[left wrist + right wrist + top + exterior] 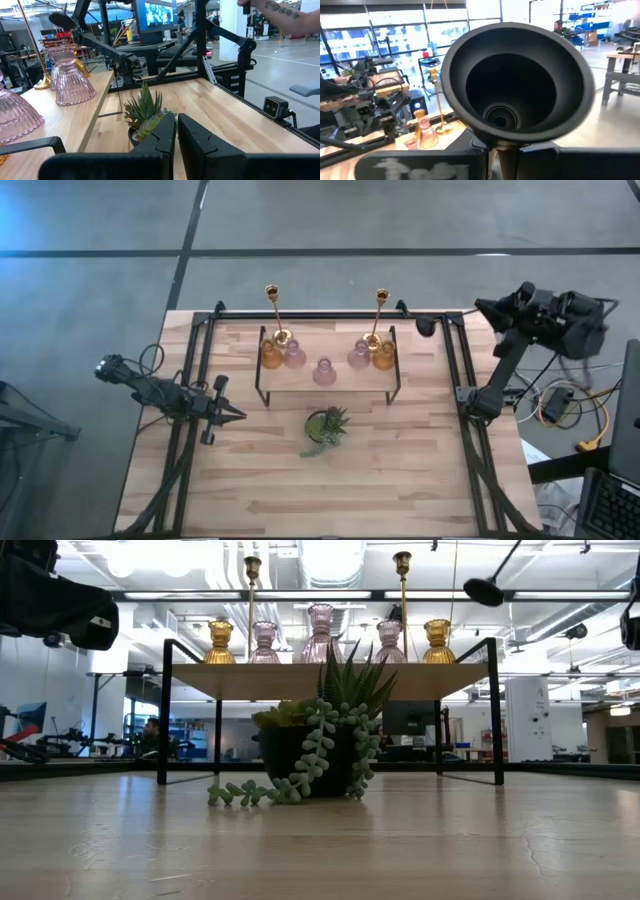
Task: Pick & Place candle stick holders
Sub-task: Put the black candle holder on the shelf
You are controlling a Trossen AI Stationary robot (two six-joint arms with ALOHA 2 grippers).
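Note:
Two gold candle stick holders (281,337) (372,340) stand on their round bases on a small wooden shelf (330,387), with amber glass holders (272,356) (384,357) at its ends and three pink glass holders (323,371) between them. My right gripper (487,308) is raised past the table's far right corner, shut on the black candle stick holder (520,85). That holder's other round end (427,327) points toward the shelf and also shows in the low view (483,590). My left gripper (236,415) is shut and empty at the table's left, pointing at the plant. My right gripper pinches the black holder's thin stem (494,146) between its two fingers, just below the funnel-shaped hollow end. The stem crosses the fingers and its length below them is hidden. The holder is lifted clear of the table and tilted, its lower round end (483,590) toward the shelf.
A small spiky green plant in a dark pot (326,427) stands on the table in front of the shelf. The shelf's black metal legs (164,710) raise it above the table. A black frame (195,370) runs along both sides. A person's arm (280,11) shows beyond the table.

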